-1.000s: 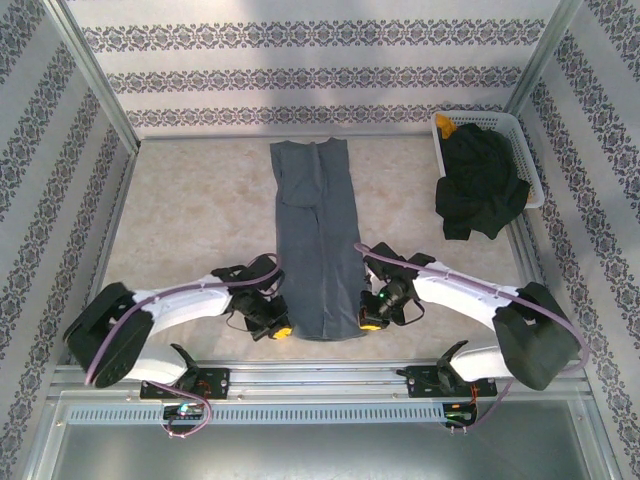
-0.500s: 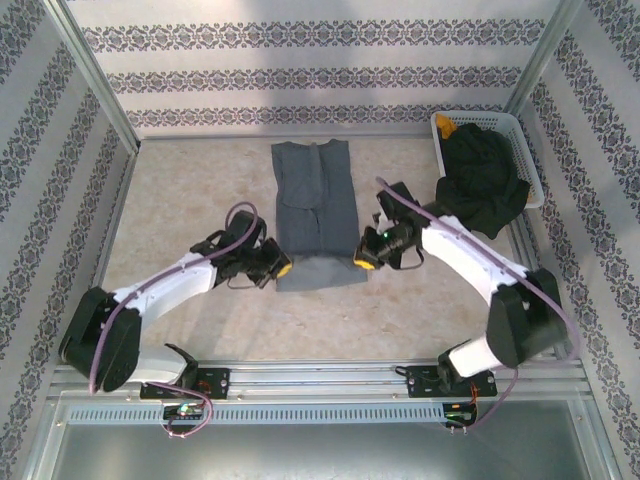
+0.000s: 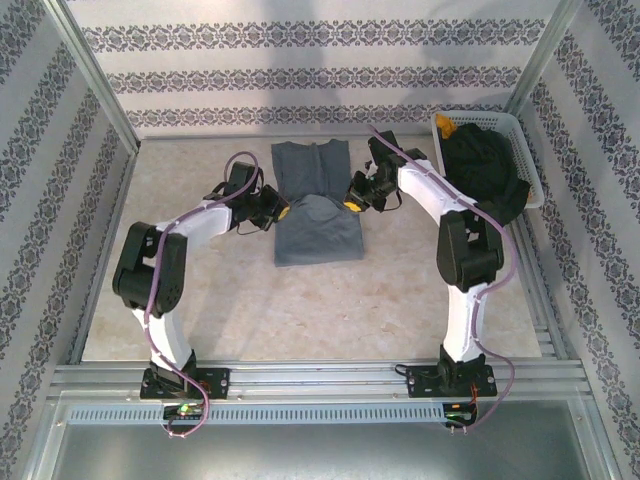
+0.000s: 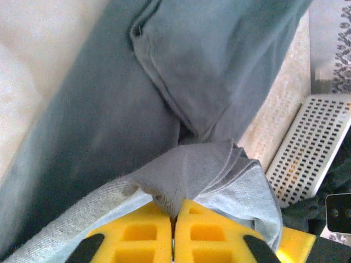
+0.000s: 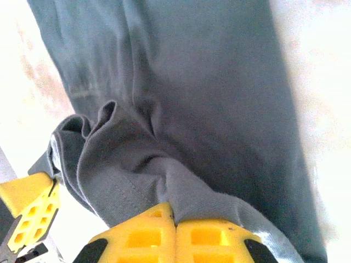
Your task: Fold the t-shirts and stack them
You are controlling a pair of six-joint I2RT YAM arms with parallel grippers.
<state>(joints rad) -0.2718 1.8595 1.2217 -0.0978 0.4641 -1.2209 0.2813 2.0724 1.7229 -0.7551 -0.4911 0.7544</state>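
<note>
Slate blue-grey cloth t-shirt (image 3: 318, 215) lies at the middle of the far half of the beige speckled worktop (image 3: 200, 290), long axis running near to far. It is doubled over on itself: the fold line faces the arms and the collar end is flat near the back wall.

The upper layer is raised in a shallow arch between the two tools. Left tool (image 3: 282, 211) is at the shirt's left edge and right tool (image 3: 352, 203) at its right edge, both about halfway along the cloth.

Left wrist view: left tool (image 4: 174, 219) is clenched on a bunched edge of the grey cloth, yellow pads pressed together with fabric pinched between them. Right wrist view: same condition, right tool (image 5: 174, 219) clamped on a gathered hem edge, the flat layer of shirt spread beneath.

Black cloth t-shirt (image 3: 487, 175) is well apart at the far right corner, heaped in the white plastic lattice basket (image 3: 478, 118) and spilling over its near rim. Small yellow-orange object (image 3: 446, 128) sits in the basket's far left corner.
</note>
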